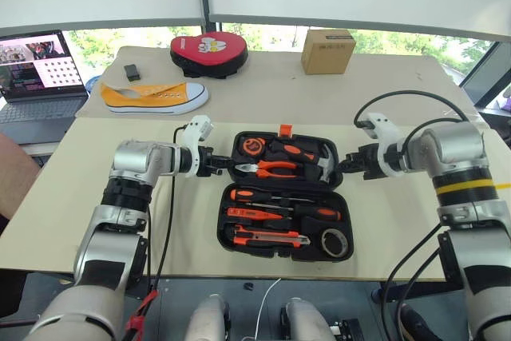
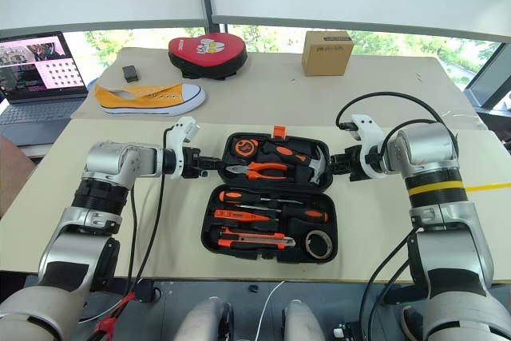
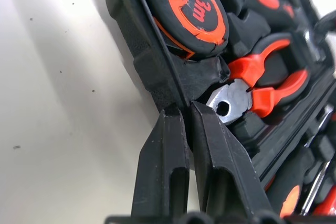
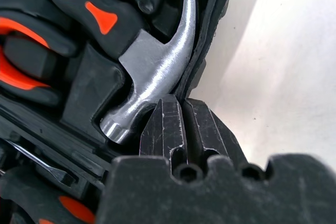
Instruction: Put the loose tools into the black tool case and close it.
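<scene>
Left fingers (image 3: 181,145): pinched shut on the rim of the far half of the black tool case (image 1: 227,221), at its left end. Rim wall sits between the two pads; pliers (image 3: 247,90) nose lies just past the tips, tape measure (image 3: 197,11) beyond that, both seated inside the far half.

Right fingers (image 4: 184,124): likewise clamped on the same half's rim, at its right end. Steel hammer (image 4: 157,72) head lies just inside the rim, next to the tips.

Left gripper (image 1: 217,164) and right gripper (image 1: 351,164) face each other across the case, each pointing inward along the case's long axis. So the far half spans from one pair of fingers to the other, held at both short ends.

Near half lies flat on the bench (image 1: 96,197), on the robot's side of the fingers and below the line between them. In its recesses: two screwdrivers (image 1: 275,197), slim tester screwdriver (image 1: 251,214), utility knife (image 1: 267,238), tape roll (image 1: 334,242) at the right corner. All appear seated; I see no loose tools left on the bench around the case.

Judgement: loading looks done; closing is the step in hand. The hinge runs parallel to the line joining the fingers, between the two halves. The far half must swing up and over toward the robot, both arms moving evenly or the half will twist. Orange latch (image 1: 285,129) sits on the far edge, midway between the fingers.
</scene>
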Controlling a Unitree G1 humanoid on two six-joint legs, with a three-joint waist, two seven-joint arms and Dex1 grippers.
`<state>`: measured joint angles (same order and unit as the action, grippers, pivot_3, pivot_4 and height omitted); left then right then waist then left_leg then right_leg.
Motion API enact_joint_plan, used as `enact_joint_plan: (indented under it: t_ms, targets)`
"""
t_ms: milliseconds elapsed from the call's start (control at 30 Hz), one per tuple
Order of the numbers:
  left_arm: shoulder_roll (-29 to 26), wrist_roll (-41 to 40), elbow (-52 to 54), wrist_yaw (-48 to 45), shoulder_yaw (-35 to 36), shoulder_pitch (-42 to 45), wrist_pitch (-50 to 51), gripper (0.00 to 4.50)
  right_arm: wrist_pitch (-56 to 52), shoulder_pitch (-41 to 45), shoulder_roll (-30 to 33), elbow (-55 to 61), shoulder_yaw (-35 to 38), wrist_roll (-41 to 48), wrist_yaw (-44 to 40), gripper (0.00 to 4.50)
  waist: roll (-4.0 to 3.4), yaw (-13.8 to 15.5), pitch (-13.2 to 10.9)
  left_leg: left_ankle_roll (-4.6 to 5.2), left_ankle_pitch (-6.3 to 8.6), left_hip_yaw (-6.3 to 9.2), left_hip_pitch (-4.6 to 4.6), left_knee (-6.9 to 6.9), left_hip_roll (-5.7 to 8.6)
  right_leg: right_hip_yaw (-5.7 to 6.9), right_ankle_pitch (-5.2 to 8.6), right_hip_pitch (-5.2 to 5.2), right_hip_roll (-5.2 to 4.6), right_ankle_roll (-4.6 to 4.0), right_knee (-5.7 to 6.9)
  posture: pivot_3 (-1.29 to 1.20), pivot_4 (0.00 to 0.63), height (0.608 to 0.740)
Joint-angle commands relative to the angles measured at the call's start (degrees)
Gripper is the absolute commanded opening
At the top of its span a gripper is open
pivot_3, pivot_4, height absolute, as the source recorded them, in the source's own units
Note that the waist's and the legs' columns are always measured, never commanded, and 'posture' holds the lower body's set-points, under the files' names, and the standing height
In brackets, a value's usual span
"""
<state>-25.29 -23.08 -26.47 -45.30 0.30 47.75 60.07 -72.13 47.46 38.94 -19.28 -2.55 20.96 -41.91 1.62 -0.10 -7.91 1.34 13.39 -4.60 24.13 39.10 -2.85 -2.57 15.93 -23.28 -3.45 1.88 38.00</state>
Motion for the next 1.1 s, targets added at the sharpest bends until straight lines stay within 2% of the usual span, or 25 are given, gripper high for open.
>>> enact_joint_plan:
  t_ms: [33, 133, 200, 300, 467, 600, 633, 700, 733, 767, 800, 833, 900, 967, 1067, 1100]
  targets:
    - [-0.1, -2.2, 4.7, 1.4, 5.9, -2.4, -5.2, 0.02, 13.5, -6.1, 0.5, 10.6, 5.2, 0.8, -1.6, 0.0, -0.01, -0.3, 0.0, 0.0, 0.0, 0.07, 0.01, -0.03, 0.0, -0.01, 0.0, -0.01, 0.0, 0.0, -0.01, 0.0, 0.15, 0.74]
    - [0.8, -4.4, 9.7, -0.1, 10.1, -5.9, -13.9, 0.02, 26.4, -12.9, 0.4, 20.5, 8.8, 1.9, -4.7, 0.0, -0.02, -0.5, -0.1, -0.02, -0.01, 0.3, 0.23, -0.06, 0.01, -0.05, 0.0, -0.26, -0.01, 0.0, 0.02, 0.0, 0.15, 0.74]
    - [0.6, -4.0, 14.6, -1.9, 11.3, -9.8, -22.9, 0.02, 36.3, -18.7, 0.9, 25.5, 9.9, -0.1, -5.3, 0.0, -0.03, -0.8, -0.1, -0.14, -0.09, 0.28, 0.63, -0.06, 0.02, -0.17, -0.02, -0.79, -0.02, 0.0, 0.15, 0.0, 0.15, 0.74]
    - [1.9, -7.7, 21.1, 0.1, 15.3, -14.3, -24.6, 0.02, 55.7, -27.9, 0.9, 30.4, 10.9, -5.7, -5.0, 0.0, -0.03, -0.5, -0.1, -0.23, -0.15, 0.28, 0.82, -0.14, 0.0, -0.17, -0.05, -1.03, 0.0, -0.01, 0.15, 0.0, 0.15, 0.74]
    - [-0.5, -2.0, 26.7, -6.9, 13.2, -26.2, -44.0, 0.02, 85.1, -41.1, 2.5, 28.4, 9.5, -17.0, -3.3, 0.0, -0.03, -0.4, -0.1, -0.15, -0.1, 0.25, 0.82, -0.18, 0.01, -0.16, -0.05, -0.92, -0.06, 0.01, -0.01, 0.0, 0.15, 0.74]
    - [-3.9, 7.6, 23.6, -13.7, 9.3, -36.9, -70.2, 0.02, 110.4, -50.5, 4.1, 21.0, 8.0, -27.0, 0.6, 0.0, -0.02, -0.4, -0.1, -0.1, -0.06, 0.12, 0.6, -0.21, 0.0, -0.2, -0.04, -0.77, -0.06, 0.0, -0.07, 0.0, 0.15, 0.74]
    - [-4.5, 7.9, 22.9, -15.2, 9.0, -39.3, -73.3, 0.02, 115.5, -52.3, 4.6, 19.3, 8.0, -28.3, 1.4, 0.0, -0.02, -0.4, -0.1, -0.09, -0.05, 0.01, 0.38, -0.23, -0.01, -0.19, -0.03, -0.55, -0.06, -0.01, -0.14, 0.0, 0.15, 0.74]
    - [-5.9, 7.7, 22.0, -17.7, 8.8, -42.8, -77.9, 0.76, 120.8, -54.5, 4.6, 17.1, 8.4, -28.7, 3.2, 0.0, -0.02, -0.6, -0.1, -0.03, 0.0, -0.17, -0.2, -0.42, -0.03, -0.16, -0.01, 0.09, -0.05, -0.05, -0.42, 0.0, 0.15, 0.74]
    - [-6.7, 7.5, 21.6, -19.0, 8.8, -44.3, -80.0, 0.98, 122.2, -55.4, 4.9, 16.1, 8.2, -28.1, 3.4, 0.0, -0.02, -0.6, -0.1, -0.01, 0.08, -0.28, -0.66, -0.55, -0.07, -0.17, 0.06, 0.5, -0.07, -0.11, -0.55, 0.0, 0.15, 0.74]
    - [-7.8, 8.0, 20.7, -19.9, 8.9, -45.6, -84.1, 1.45, 124.9, -56.1, 5.3, 14.7, 8.2, -28.9, 4.3, 0.36, -0.01, -0.5, -0.1, -0.01, 0.13, -0.29, -1.03, -0.71, -0.1, -0.15, 0.13, 0.94, -0.08, -0.15, -0.72, 0.0, 0.15, 0.74]
    - [-8.8, 7.7, 20.0, -21.0, 9.0, -46.7, -86.8, 1.73, 127.5, -56.7, 5.7, 13.4, 8.1, -29.1, 4.8, 0.75, 0.0, -0.5, -0.1, -0.01, 0.13, -0.3, -1.26, -0.83, -0.13, -0.11, 0.14, 1.15, -0.11, -0.16, -0.86, 0.0, 0.15, 0.74]
    - [-9.4, 7.3, 19.4, -21.5, 9.1, -47.2, -88.5, 2.03, 129.4, -56.9, 6.0, 12.3, 8.1, -29.2, 5.2, 0.93, 0.02, -0.3, -0.1, -0.01, 0.13, -0.28, -1.27, -0.83, -0.16, -0.11, 0.13, 1.16, -0.15, -0.16, -0.86, 0.0, 0.15, 0.74]
    - [-12.0, 6.5, 17.1, -21.2, 11.3, -49.9, -87.9, 2.81, 133.2, -59.2, 7.8, 9.2, 9.2, -31.0, 6.3, 1.7, 0.02, -0.2, -0.1, 0.03, 0.1, -0.25, -1.24, -0.83, -0.11, -0.09, 0.13, 1.13, -0.34, -0.15, -0.86, 0.0, 0.15, 0.74]
    - [-15.3, 4.9, 13.8, -20.9, 14.1, -51.6, -84.0, 2.85, 134.1, -61.6, 10.1, 6.0, 10.6, -30.5, 6.7, 2.39, 0.01, -0.5, -0.1, 0.07, 0.1, -0.25, -1.3, -0.83, -0.1, -0.11, 0.12, 1.13, -0.46, -0.14, -0.83, 0.0, 0.15, 0.74]
    - [-18.4, 4.0, 11.2, -21.0, 15.4, -51.1, -79.8, 2.85, 130.2, -65.3, 12.7, 6.6, 10.1, -24.2, 5.0, 3.36, 0.03, -0.7, -0.1, 0.11, 0.13, -0.24, -1.33, -0.87, -0.11, -0.08, 0.13, 1.12, -0.45, -0.12, -0.81, 0.0, 0.15, 0.74]
    - [-18.9, 3.9, 10.9, -21.0, 15.3, -50.5, -79.5, 2.85, 128.4, -66.4, 13.5, 7.7, 9.4, -21.8, 4.0, 3.36, 0.04, -0.7, -0.1, 0.11, 0.13, -0.23, -1.34, -0.88, -0.12, -0.08, 0.13, 1.13, -0.46, -0.11, -0.81, 0.0, 0.15, 0.74]
